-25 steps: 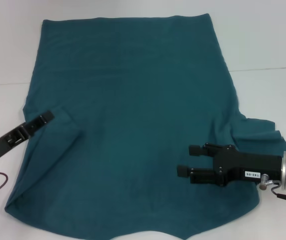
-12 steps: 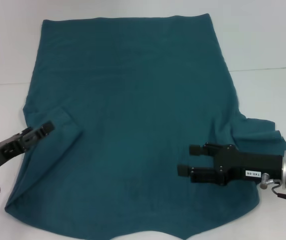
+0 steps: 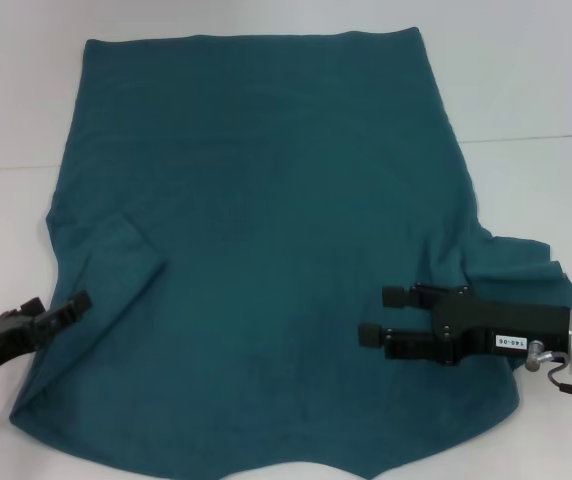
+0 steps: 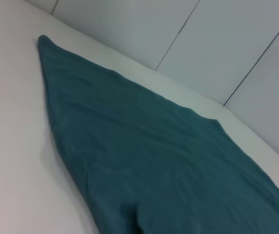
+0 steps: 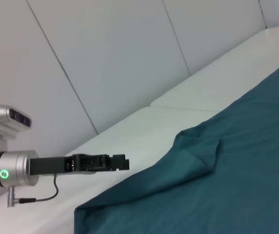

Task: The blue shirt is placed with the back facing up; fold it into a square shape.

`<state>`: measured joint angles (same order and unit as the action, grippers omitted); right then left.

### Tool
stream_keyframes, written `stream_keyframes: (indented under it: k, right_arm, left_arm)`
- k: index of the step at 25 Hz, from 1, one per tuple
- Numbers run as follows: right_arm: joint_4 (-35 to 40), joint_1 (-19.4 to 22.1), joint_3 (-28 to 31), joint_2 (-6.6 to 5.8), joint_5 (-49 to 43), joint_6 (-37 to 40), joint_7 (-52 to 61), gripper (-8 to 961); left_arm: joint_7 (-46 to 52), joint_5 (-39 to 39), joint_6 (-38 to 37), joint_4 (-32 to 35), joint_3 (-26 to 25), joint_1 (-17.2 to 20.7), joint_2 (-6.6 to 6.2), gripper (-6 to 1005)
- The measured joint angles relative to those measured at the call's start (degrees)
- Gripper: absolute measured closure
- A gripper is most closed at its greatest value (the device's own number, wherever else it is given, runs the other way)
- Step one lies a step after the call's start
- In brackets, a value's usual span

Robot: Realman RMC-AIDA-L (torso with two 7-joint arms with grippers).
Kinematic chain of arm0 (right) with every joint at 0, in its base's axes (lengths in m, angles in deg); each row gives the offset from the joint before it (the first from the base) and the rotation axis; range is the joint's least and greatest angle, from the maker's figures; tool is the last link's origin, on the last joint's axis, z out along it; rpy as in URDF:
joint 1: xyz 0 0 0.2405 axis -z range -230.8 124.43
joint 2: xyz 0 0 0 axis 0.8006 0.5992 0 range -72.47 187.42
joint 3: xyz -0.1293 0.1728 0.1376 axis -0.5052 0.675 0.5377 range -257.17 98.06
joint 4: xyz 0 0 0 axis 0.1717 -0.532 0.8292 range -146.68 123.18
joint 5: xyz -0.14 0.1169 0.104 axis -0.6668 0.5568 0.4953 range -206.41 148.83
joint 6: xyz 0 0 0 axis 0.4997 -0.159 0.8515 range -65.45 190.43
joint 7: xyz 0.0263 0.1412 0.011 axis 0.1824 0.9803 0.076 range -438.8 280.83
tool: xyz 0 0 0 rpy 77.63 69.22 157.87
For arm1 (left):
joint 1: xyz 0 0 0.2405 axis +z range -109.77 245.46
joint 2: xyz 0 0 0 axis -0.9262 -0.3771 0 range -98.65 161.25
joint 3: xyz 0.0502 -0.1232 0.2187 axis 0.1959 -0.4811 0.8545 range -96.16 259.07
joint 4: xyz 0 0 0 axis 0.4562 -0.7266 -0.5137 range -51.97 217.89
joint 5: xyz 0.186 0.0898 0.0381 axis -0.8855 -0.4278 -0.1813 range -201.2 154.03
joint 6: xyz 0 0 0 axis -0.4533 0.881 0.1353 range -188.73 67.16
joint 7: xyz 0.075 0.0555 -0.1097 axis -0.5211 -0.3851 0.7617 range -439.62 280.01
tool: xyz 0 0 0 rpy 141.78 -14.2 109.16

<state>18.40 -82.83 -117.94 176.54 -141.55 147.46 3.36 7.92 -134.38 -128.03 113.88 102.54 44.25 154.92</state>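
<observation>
The blue shirt (image 3: 266, 220) lies flat on the white table (image 3: 526, 90), plain side up, with its neckline at the near edge. Its left sleeve (image 3: 116, 265) is folded inward over the body and shows as a raised flap (image 5: 198, 151) in the right wrist view. The right sleeve (image 3: 516, 260) lies rumpled, spread outward. My left gripper (image 3: 71, 305) is at the shirt's near left edge, holding nothing, and also shows in the right wrist view (image 5: 122, 162). My right gripper (image 3: 381, 315) hovers open over the near right part of the shirt, with nothing between its fingers.
A table seam (image 3: 536, 138) runs across the white surface on the right. Pale wall panels (image 5: 120, 53) stand behind the table. The left wrist view shows the shirt's far corner (image 4: 42, 39) on bare white tabletop (image 4: 12, 146).
My left gripper has come down over the folded left sleeve toward the near left edge of the shirt. The sleeve stays folded in. The right gripper has barely shifted.
</observation>
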Motion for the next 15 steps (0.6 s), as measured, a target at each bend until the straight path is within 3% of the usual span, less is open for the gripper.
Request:
stream_keyframes:
  k: [15]
  right_arm:
    - [0.07, -0.11, -0.11, -0.09, -0.07, 0.88, 0.08, 54]
  left_arm:
    - [-0.04, -4.46, 0.21, 0.19, 0.01, -0.12, -0.12, 93]
